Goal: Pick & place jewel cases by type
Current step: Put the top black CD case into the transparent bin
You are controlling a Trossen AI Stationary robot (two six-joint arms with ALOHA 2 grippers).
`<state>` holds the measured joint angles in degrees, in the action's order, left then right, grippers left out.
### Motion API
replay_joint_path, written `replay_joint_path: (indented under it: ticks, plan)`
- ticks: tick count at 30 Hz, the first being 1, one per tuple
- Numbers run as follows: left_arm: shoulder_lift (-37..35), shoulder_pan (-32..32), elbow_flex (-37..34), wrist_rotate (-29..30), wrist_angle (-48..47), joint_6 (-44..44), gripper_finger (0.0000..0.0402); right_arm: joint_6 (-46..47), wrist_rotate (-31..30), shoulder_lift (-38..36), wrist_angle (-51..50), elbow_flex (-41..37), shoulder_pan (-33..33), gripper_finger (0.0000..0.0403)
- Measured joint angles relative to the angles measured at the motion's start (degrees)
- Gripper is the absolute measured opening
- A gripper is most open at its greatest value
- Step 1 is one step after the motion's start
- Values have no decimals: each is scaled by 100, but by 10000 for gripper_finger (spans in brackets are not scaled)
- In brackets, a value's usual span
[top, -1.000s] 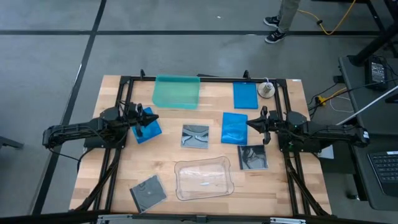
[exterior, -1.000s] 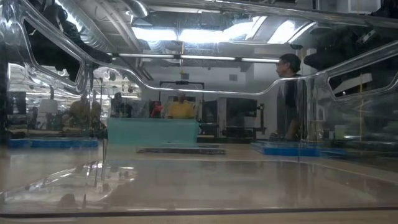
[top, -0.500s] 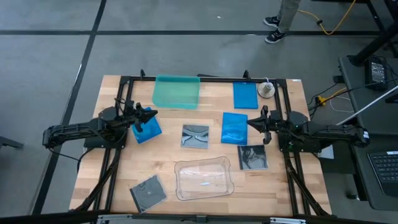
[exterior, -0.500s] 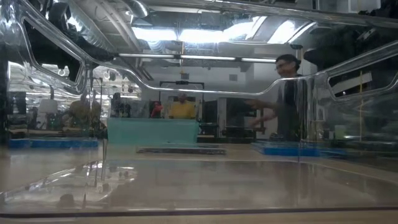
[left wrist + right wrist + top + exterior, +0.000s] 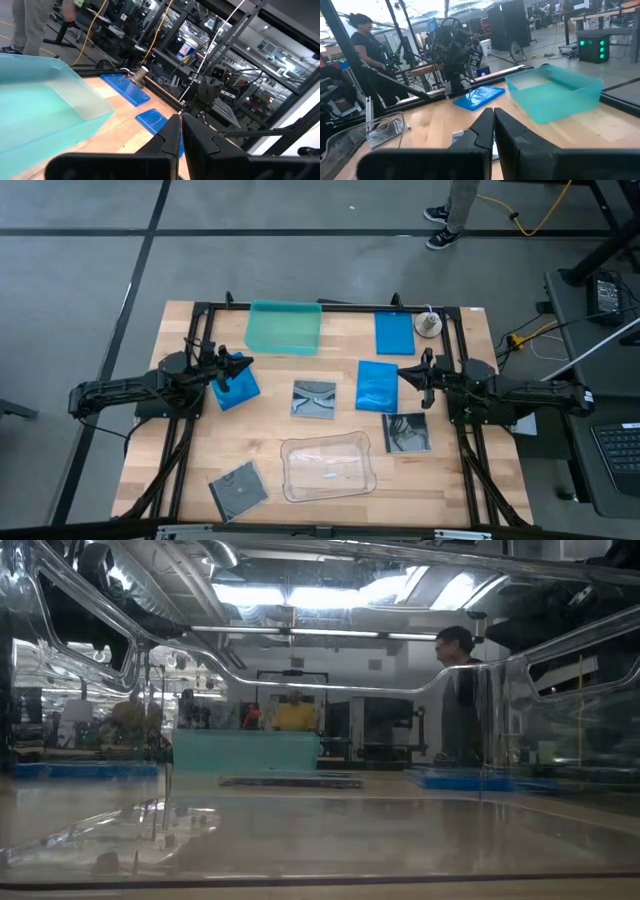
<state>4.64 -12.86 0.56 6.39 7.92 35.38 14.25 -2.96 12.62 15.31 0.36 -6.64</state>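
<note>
Left claw point(image 5: 243, 366) closed, fingers pressed together with nothing between them, hanging over the far part of a blue case point(image 5: 237, 386) that lies flat on the bench point(image 5: 180, 460), tilted, its far corner pointing toward the teal tray point(image 5: 284, 327). Right claw point(image 5: 402, 375) likewise shut and empty, tips at the right edge of a second blue case point(image 5: 376, 385), lying square and flat just ahead of it toward the bench middle. Beside that claw on the camera side, a dark case point(image 5: 407, 433), closest to the right arm. Between the two claws, mid-bench, another dark case point(image 5: 314, 400), roughly as near one arm as the other. Further to the front, the clear tray point(image 5: 327, 467) and a third dark case point(image 5: 238, 489), turned askew, on the left arm's side. Past the right claw toward the far edge, a third blue case point(image 5: 394, 333) beside a small round metal thing point(image 5: 429, 324). Likely next: either claw must open before any grasp; each already sits over its own blue case, so each need only drop onto an edge, then carry toward the teal tray, nearer the left arm.
</note>
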Motion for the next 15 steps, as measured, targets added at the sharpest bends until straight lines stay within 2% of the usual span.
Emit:
replay_joint_path:
  ticks: [7,15]
  plan:
    - [0,0,2,24,2,-13,11,-113,-2,-2,73,1,1,19]
    - [2,0,246,615,264,-71,9,-124,-88,24,-204,404,-1,19]
